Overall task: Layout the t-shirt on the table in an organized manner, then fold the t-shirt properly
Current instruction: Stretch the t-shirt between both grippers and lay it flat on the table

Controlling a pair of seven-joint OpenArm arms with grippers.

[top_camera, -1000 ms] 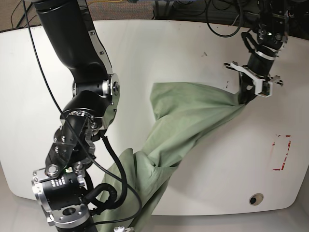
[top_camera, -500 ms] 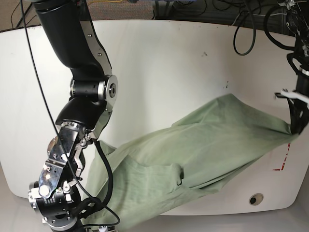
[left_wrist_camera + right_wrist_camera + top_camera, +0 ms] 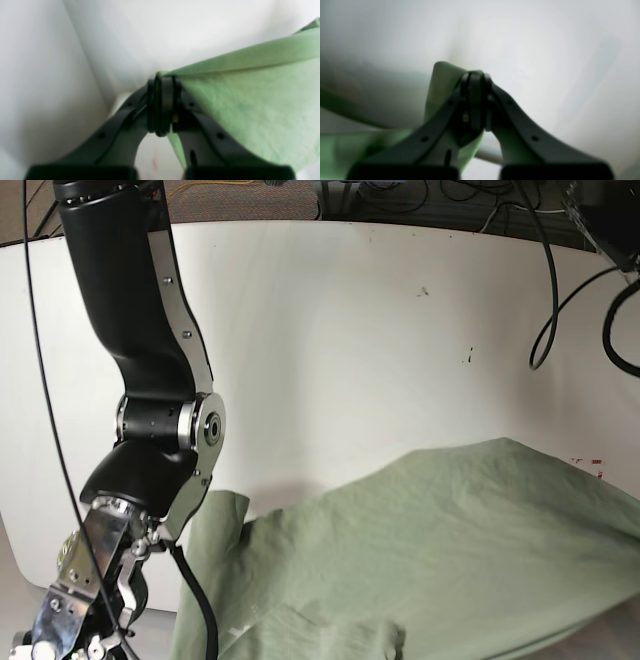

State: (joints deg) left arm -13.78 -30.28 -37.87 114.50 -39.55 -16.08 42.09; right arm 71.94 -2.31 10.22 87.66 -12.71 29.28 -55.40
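Pinching the t-shirt (image 3: 440, 550) by its edges, the left gripper (image 3: 162, 105) and the right gripper (image 3: 475, 102) both have their jaws pressed together on green fabric. Thin cloth like that could slip out of either pinch under a hard pull, or slide off the table (image 3: 330, 330). It sags rumpled across the lower right of the base view, overhanging the bottom edge.

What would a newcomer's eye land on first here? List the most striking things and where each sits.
The pale sage-green soft t-shirt hangs in the air between the two grippers, above the near part of the glossy white table. The big black right arm stands at the base view's left. In the wrist views, the left tool and the right tool are each shut on a pinch of the green cloth.
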